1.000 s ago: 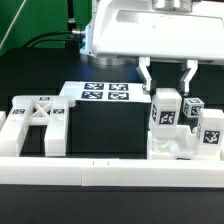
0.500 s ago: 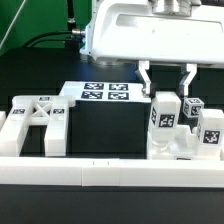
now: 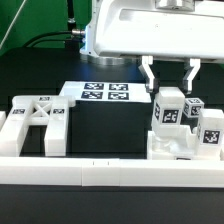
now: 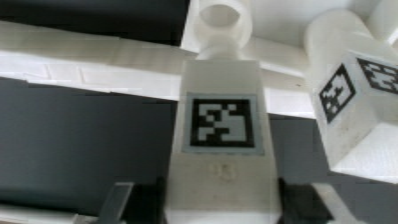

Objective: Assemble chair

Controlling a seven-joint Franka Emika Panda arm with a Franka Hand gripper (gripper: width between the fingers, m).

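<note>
The two-finger gripper (image 3: 168,86), jaws half closed, clamps the top of a blocky white plastic chair leg (image 3: 167,115) with a square marker tag, holding it nearly upright near the black table's (image 3: 110,130) front edge at the exterior view's right, apparently to seat it beside the neighbouring white leg blocks (image 3: 210,130).

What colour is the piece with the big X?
White. The X-braced panel shows best in the exterior view.

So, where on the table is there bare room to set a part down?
The black tabletop between the X-braced panel and the legs, bordered by the marker board behind and the front rail. The exterior view's right is crowded: the gripper holds one leg among the others.
</note>
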